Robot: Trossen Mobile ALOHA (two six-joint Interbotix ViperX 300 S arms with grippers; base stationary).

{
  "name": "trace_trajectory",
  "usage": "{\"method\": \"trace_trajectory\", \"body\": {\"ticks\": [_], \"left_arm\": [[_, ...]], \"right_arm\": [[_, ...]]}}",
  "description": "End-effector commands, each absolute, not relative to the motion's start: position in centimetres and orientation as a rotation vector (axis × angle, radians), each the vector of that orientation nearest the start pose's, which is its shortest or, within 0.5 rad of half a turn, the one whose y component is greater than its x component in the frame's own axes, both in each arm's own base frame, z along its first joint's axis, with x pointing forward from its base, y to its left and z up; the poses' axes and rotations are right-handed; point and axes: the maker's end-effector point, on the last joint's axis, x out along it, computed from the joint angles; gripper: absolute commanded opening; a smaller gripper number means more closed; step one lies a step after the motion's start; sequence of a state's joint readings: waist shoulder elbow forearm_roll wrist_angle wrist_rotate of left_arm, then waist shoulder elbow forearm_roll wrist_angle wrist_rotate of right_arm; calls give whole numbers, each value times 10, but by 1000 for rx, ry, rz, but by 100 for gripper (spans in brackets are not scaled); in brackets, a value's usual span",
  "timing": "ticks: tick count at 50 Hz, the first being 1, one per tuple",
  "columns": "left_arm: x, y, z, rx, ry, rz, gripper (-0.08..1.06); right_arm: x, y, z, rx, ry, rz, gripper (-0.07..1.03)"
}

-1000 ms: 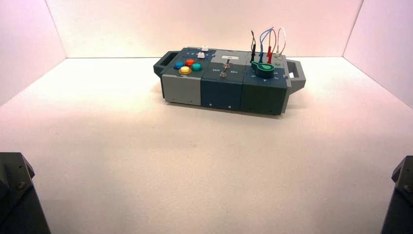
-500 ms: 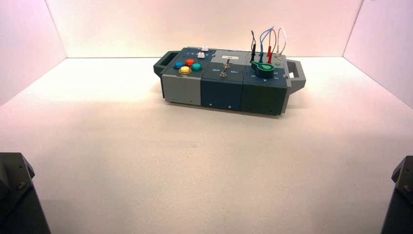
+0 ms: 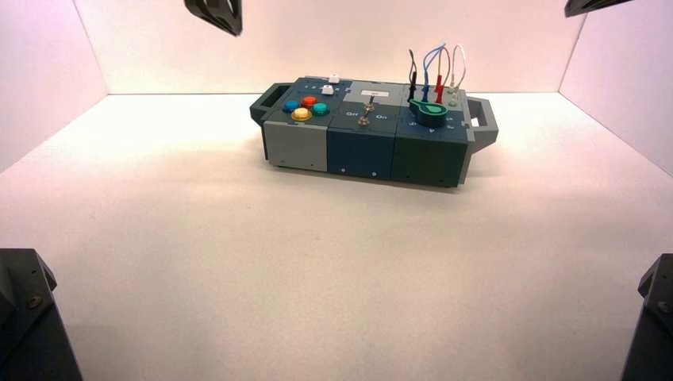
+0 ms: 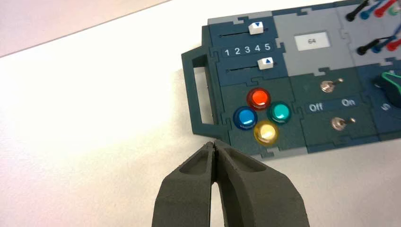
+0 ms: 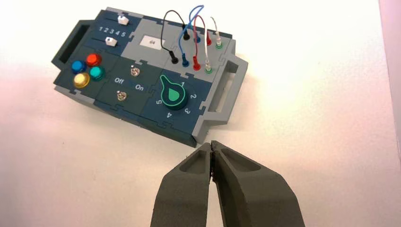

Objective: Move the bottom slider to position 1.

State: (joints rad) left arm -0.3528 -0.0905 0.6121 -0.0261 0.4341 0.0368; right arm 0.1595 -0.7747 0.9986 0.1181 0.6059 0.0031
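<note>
With fingers pressed together, the left hand [image 4: 215,146] hovers above the worktop [image 4: 94,142] short of the box [image 4: 283,118], so the approach is just starting: next it must reach the bottom slider [image 4: 265,63], sitting near 5, and push it toward position 1 [image 4: 227,52].

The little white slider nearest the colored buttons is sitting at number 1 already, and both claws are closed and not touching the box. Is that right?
Not quite. The left wrist view shows the bottom slider sitting under the 5, at the far end from the 1. It has not been moved to position 1 yet. The rest holds: the left claw and the right claw are both closed and off the box.
</note>
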Motion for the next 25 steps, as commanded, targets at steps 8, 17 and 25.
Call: {"method": "trace_trajectory", "body": {"ticks": [8, 17, 25], "left_arm": [[399, -137, 139, 171, 926, -323, -3], [410, -128, 125, 168, 963, -298, -3], [414, -128, 112, 225, 1009, -322, -1]], "right_arm": [[262, 54, 174, 60, 876, 162, -2], [272, 50, 162, 68, 907, 139, 1], [278, 47, 165, 75, 892, 127, 10]]}}
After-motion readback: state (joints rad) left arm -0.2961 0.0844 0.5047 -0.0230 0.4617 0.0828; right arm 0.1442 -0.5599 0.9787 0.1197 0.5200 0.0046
